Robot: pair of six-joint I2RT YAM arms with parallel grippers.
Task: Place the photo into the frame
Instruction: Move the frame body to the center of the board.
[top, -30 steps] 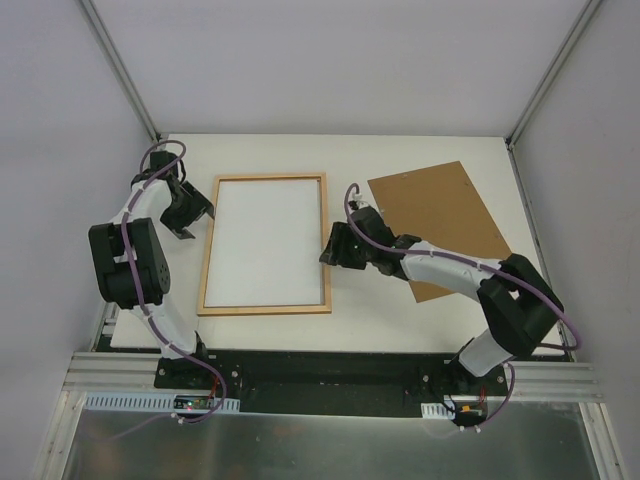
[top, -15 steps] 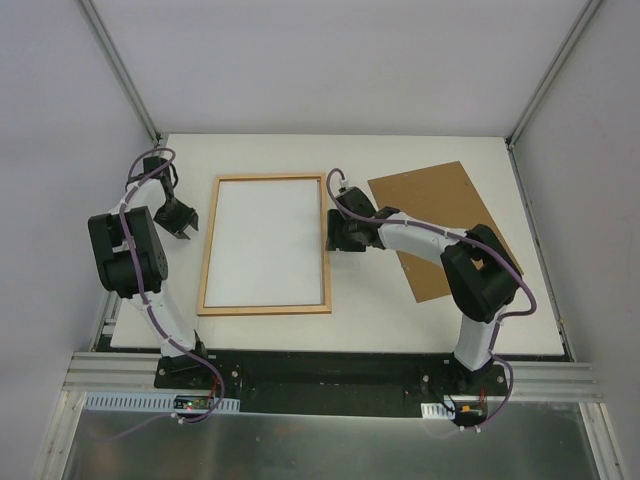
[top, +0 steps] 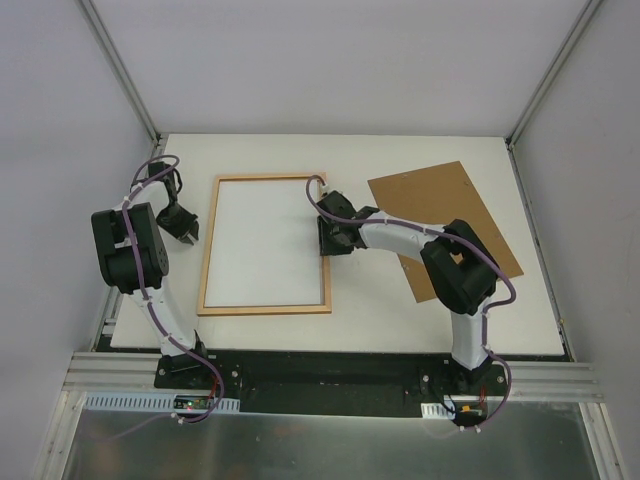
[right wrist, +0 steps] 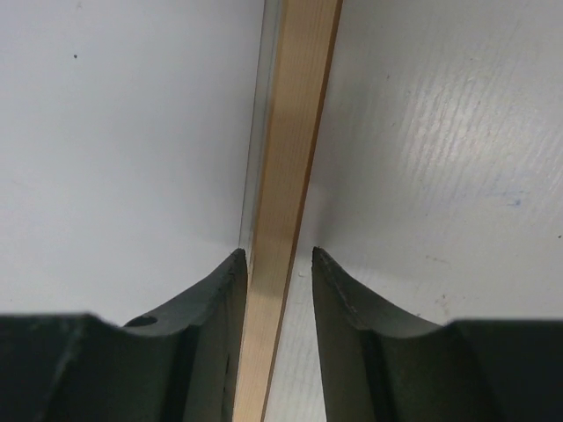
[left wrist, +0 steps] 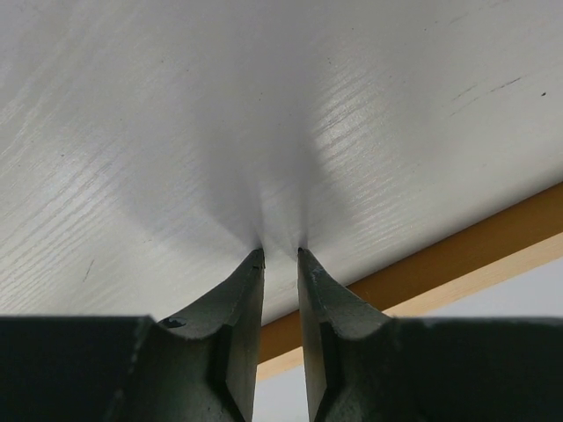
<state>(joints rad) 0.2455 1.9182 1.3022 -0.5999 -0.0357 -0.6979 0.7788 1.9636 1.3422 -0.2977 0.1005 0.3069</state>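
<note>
From above we see a white desk [top: 380,310] with the frame [top: 264,308] lying flat left of centre. It is a thin wooden rectangle, its long sides running away from the arms. A plain white sheet, the photo [top: 265,240], fills the frame's opening edge to edge. No printed side shows.

To the right, well apart from the frame, a brown backing board [top: 440,210] lies flat and turned at an angle. The right arm reaches across its near corner.

The right gripper [top: 327,243] is down at the frame's right-hand rail, about midway along it. In the right wrist view we see its jaws spread, one on each side of the pale wooden rail. The inner one sits right against the rail's edge over the white sheet. The outer one stands just off the rail, and a sliver of desk shows between them. They are not clamped on the rail.

The left gripper [top: 186,233] is on the bare desk just beside the frame's left rail, about midway along it, and does not touch it. In the left wrist view its jaws are nearly together, with a slim gap and nothing between them. Their tips are close to the desk surface, and an orange-brown rail crosses the lower right corner of that view.
</note>
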